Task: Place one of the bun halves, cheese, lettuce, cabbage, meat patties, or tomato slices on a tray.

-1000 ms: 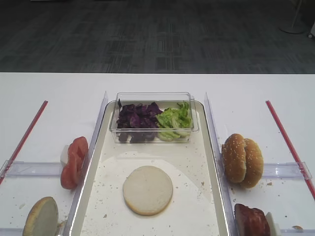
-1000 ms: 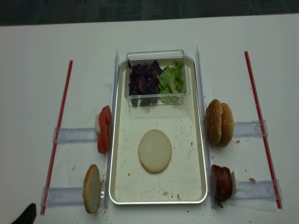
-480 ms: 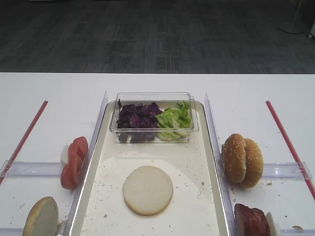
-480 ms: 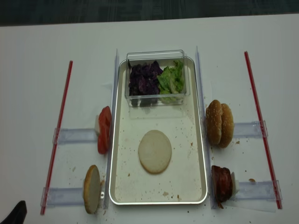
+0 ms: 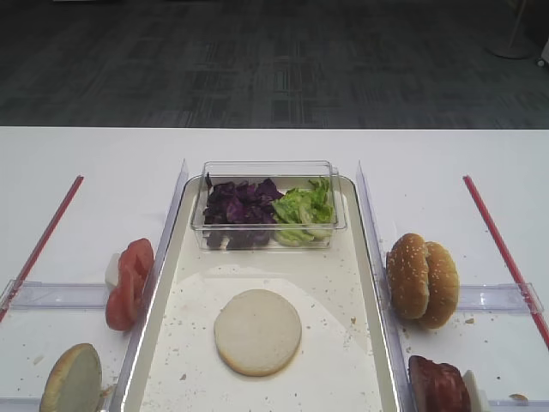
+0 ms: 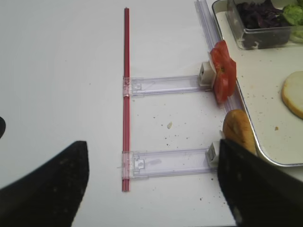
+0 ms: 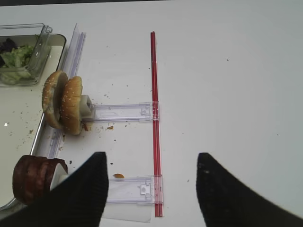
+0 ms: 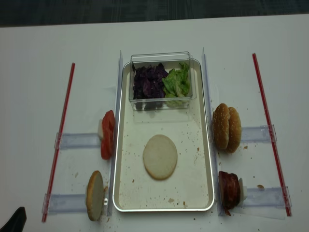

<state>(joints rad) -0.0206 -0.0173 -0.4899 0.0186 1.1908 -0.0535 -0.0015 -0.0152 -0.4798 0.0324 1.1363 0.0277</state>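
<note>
A plain bun half (image 5: 257,331) lies flat in the middle of the tray (image 8: 188,169). A second bun half (image 8: 95,195) stands on edge left of the tray, behind it the tomato slices (image 8: 107,134). Cabbage (image 5: 240,206) and lettuce (image 5: 302,209) fill a clear box at the tray's far end. Meat patties (image 8: 230,190) stand on the right. No cheese shows. My left gripper (image 6: 152,156) hangs open and empty over the table left of the standing bun half (image 6: 239,130). My right gripper (image 7: 151,158) is open and empty, right of the meat patties (image 7: 33,177).
Two sesame buns (image 5: 422,279) stand on edge right of the tray. Red strips (image 8: 60,137) (image 8: 270,130) run along both sides, with clear plastic rails (image 6: 165,85) (image 7: 123,112) between them and the tray. Crumbs speckle the table.
In the realsense view the dark tip of my left gripper at the bottom left corner has slid a little towards the frame edge. The food has not moved.
</note>
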